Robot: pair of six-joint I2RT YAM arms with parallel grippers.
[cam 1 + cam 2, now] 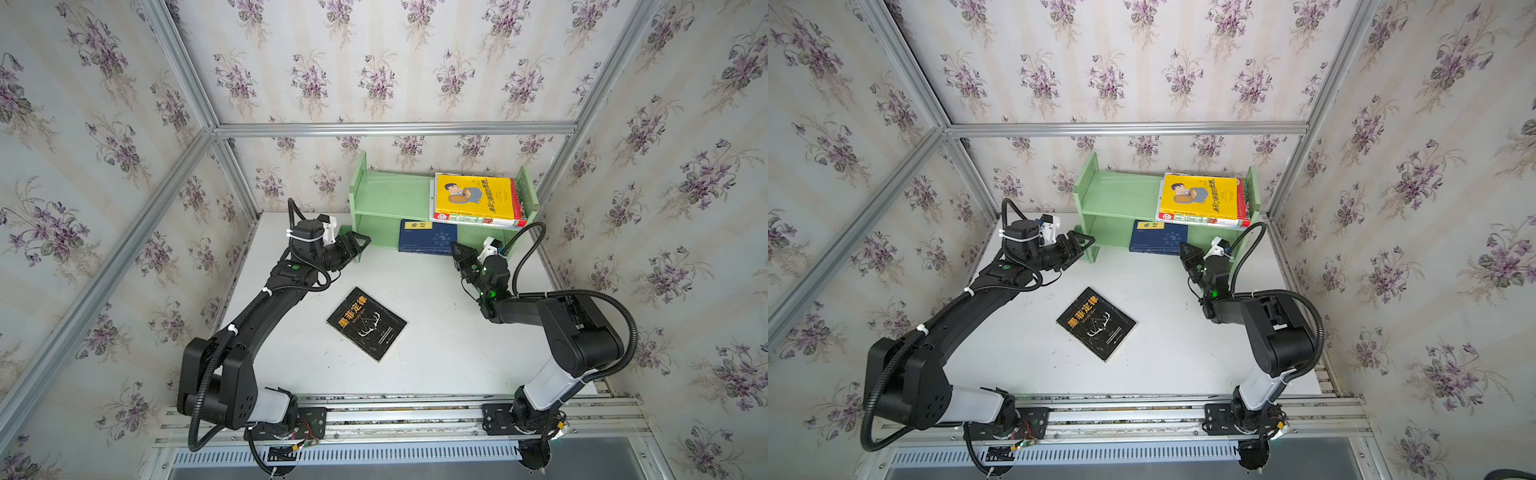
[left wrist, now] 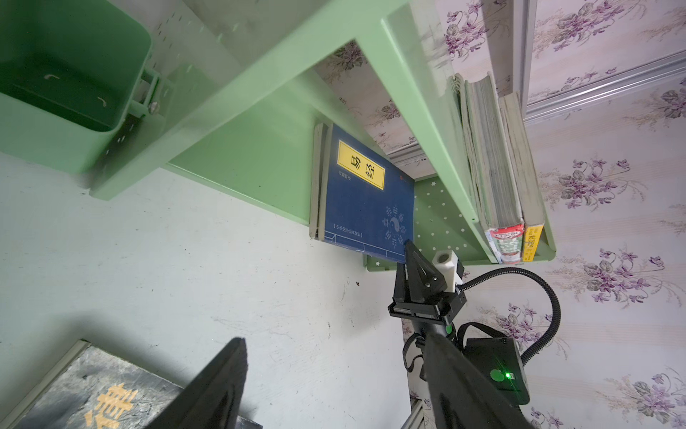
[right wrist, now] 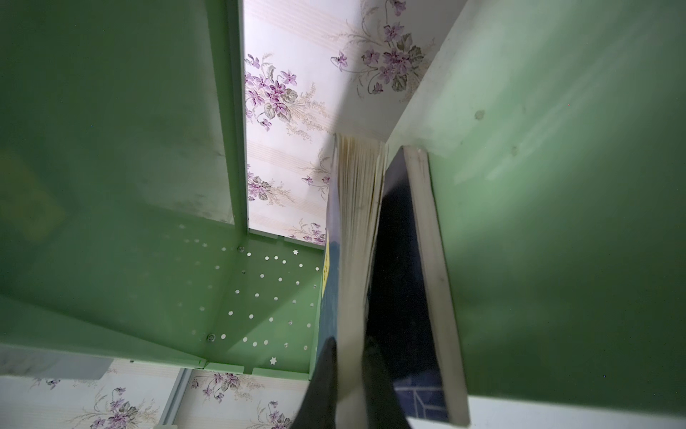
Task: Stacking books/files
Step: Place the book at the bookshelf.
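Pinched shut with the right gripper [image 1: 457,249] on the five o'clock corner of the top navy book [image 1: 428,237]; shown in the right wrist view as dark fingers [image 3: 319,390] straddling its page edge. Laid flat there on a second navy book [image 2: 316,178], on the lower deck of the green shelf [image 1: 390,195], at twelve o'clock on the table [image 1: 436,353] in both top views. Held open and empty with the left gripper [image 1: 360,248], just off the shelf's left foot, at about ten o'clock. Stacked already on the upper deck, toward one o'clock: yellow book [image 1: 473,195] over a red-and-green book [image 1: 478,219]. Left loose near the table's centre: the black book [image 1: 366,323], flat, cover up, long axis running from ten to four. Found at six o'clock from the left gripper and about eight from the right; nearer the left, by the look of it. Probably calls for letting go of the navy book, then reaching down with the left across the black book's short width.
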